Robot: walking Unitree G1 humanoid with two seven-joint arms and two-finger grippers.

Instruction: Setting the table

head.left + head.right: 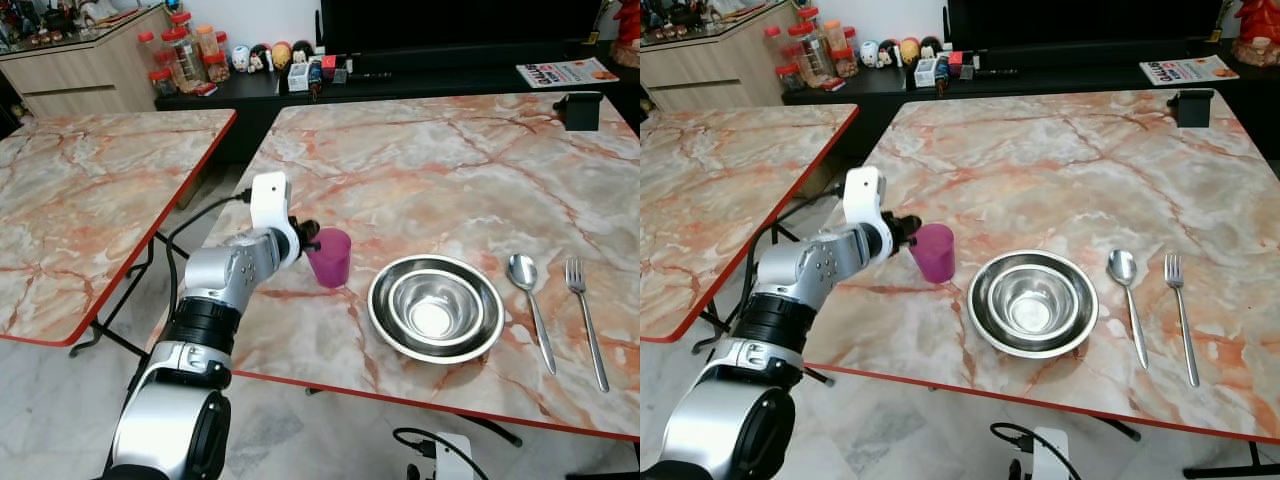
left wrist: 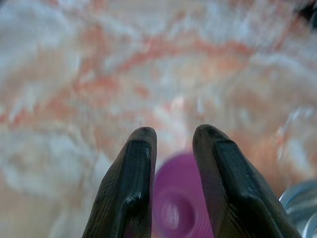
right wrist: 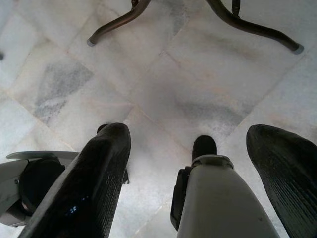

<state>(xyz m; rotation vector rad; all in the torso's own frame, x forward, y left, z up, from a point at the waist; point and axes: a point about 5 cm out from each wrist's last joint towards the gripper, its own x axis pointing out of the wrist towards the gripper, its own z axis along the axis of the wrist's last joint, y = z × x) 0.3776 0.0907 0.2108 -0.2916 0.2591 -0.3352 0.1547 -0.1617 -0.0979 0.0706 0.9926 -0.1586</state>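
A purple cup (image 1: pixel 330 258) stands upright on the marble table (image 1: pixel 430 170), near its left front edge. My left gripper (image 1: pixel 310 238) reaches in from the left at the cup's rim. In the left wrist view its two black fingers (image 2: pixel 141 163) sit a little apart with the blurred cup (image 2: pixel 176 208) beyond them, not shut on it. Right of the cup lie two nested steel bowls (image 1: pixel 380 300), then a spoon (image 1: pixel 522 272) and a fork (image 1: pixel 578 280). My right gripper (image 3: pixel 190 130) hangs open over the floor.
A second marble table (image 1: pixel 90 190) stands to the left across a narrow gap. A black box (image 1: pixel 578 110) sits at the table's far right corner. Jars (image 1: pixel 185 50) and a magazine (image 1: pixel 567 72) are on the dark cabinet behind. Table legs (image 3: pixel 124 20) cross the floor.
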